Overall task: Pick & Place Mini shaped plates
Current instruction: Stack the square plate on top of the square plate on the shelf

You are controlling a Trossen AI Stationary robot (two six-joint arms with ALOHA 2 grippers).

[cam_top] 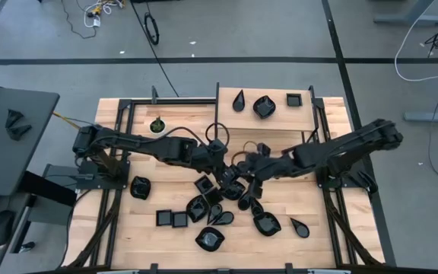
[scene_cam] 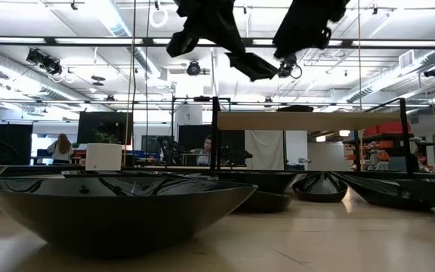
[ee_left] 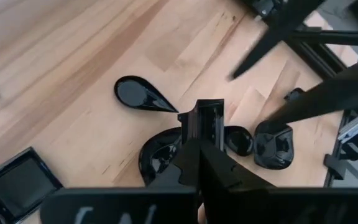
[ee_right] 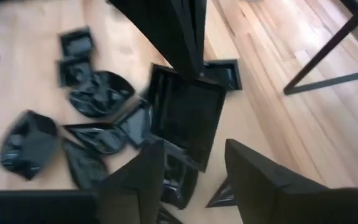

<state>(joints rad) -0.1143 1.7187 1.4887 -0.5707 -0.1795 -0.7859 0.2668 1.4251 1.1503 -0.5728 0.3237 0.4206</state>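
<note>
Several glossy black mini shaped plates (cam_top: 209,240) lie scattered on the wooden table (cam_top: 318,236). More of them are bunched in a pile (ee_right: 98,93) at its middle. My left gripper (ee_left: 202,127) hangs above that pile, shut on a square plate (ee_right: 188,118). My right gripper (ee_right: 194,149) is open, just beside and below this plate. One finger stands on either side of the plate's lower edge, and neither touches it. In the high view the two grippers (cam_top: 220,150) (cam_top: 243,164) meet over the table's middle. My left gripper pinches the square plate by its upper rim (ee_right: 190,73) between its two fingers. They slant down onto the rim from the table's left. The plate hangs below the fingers, tilted, and is clear of the table and of the plates under it.
A raised shelf (cam_top: 280,122) at the back holds three plates: a teardrop (cam_top: 238,100), a rounded one (cam_top: 263,106) and a square one (cam_top: 293,100). A small white pot with a plant (cam_top: 157,125) stands at the back left. Black frame rails (cam_top: 325,190) run along both sides.
</note>
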